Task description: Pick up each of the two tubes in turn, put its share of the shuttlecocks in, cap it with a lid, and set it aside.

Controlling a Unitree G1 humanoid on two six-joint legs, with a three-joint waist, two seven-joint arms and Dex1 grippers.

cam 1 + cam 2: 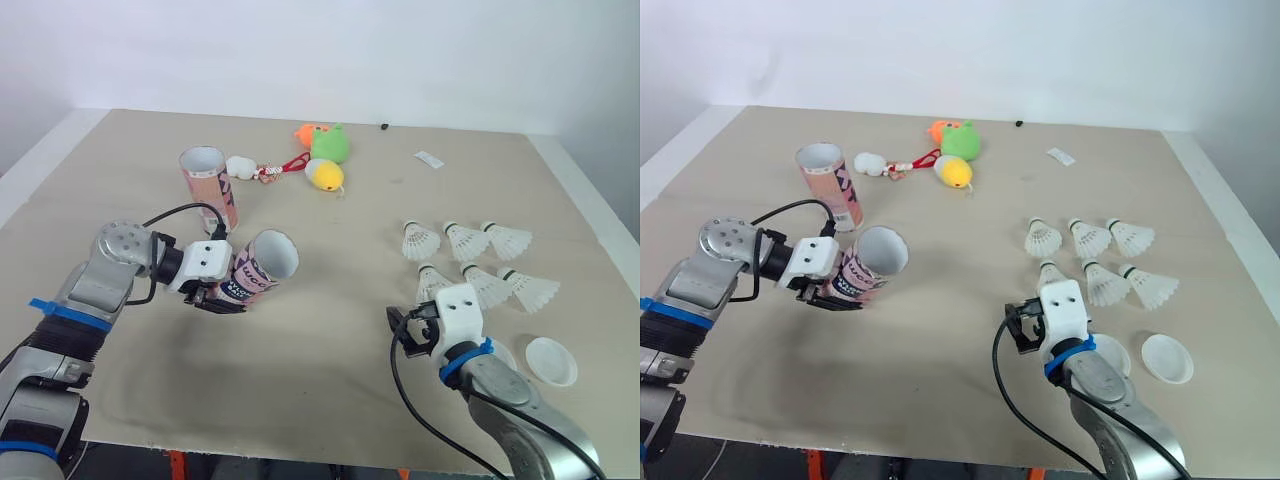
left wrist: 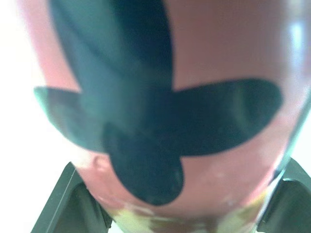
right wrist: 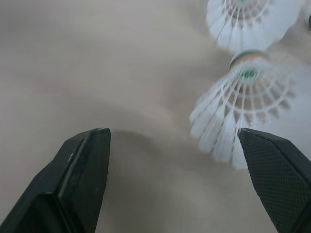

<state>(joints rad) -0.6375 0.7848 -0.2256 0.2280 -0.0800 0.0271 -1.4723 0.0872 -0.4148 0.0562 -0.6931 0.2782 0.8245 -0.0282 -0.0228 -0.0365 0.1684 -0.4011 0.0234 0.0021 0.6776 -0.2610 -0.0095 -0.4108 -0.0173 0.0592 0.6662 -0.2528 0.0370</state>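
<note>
Beige tabletop (image 1: 330, 400) below a white wall (image 1: 300, 50). Centre left: left pincer (image 1: 224, 294) clamped on a tilted pink tube (image 1: 264, 266). Lower right: right pincer (image 3: 172, 132) spread wide, empty, near shuttlecocks (image 1: 465, 241).

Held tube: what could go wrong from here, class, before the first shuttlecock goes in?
1. The left gripper holds the tilted tube near the upright tube; a swing could topple it.
2. The open right gripper hovers by closely packed shuttlecocks; closing may catch or crush a neighbour's feathers.
</note>
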